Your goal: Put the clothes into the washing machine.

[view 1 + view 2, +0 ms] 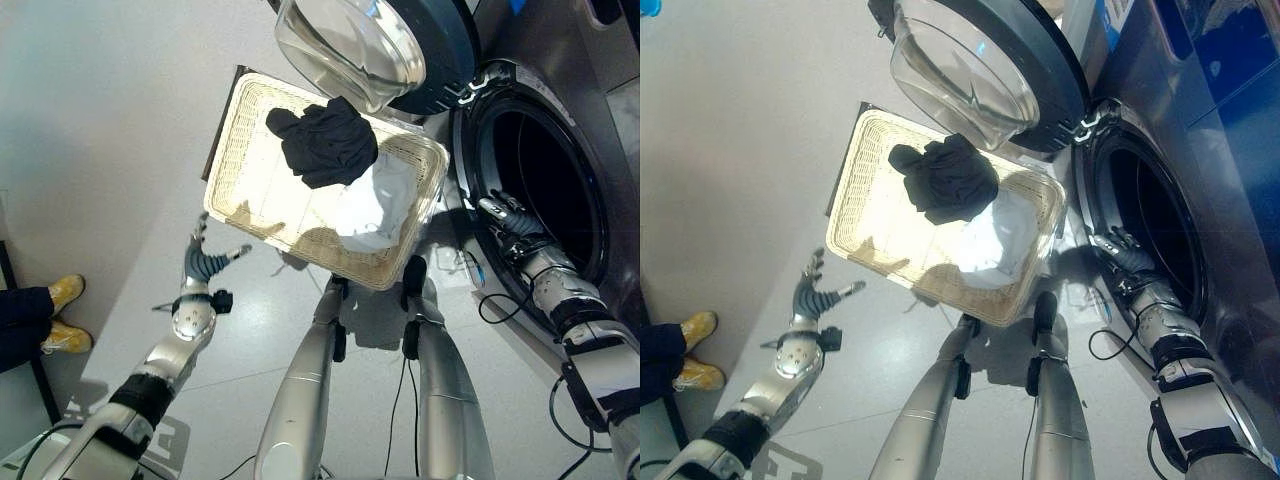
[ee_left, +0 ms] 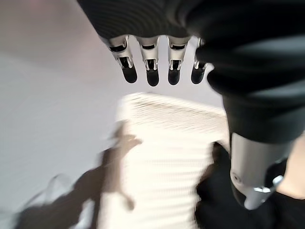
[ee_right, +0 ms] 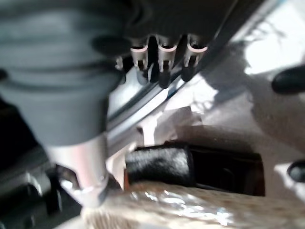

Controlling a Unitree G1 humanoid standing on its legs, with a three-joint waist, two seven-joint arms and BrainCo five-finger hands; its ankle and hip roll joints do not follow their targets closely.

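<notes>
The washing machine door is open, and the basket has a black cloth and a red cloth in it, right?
Almost. The washing machine door is open, and the basket does hold a black cloth. But the other cloth beside it is white, not red. The left eye view shows it.

The setting is a laundry area, possibly a test or demonstration space. A front-loading washing machine (image 1: 560, 150) with a dark grey-blue casing stands on the right, its round door (image 1: 380, 45) swung open to expose the dark drum opening (image 1: 1150, 225). A pale wicker basket (image 1: 250, 150) sits on the floor in front of it and holds a black garment (image 1: 325, 140) and a white garment (image 1: 385, 205). The floor (image 1: 100, 100) is plain, smooth and light grey. A person's yellow shoes (image 1: 62, 315) show at the left edge.
</notes>
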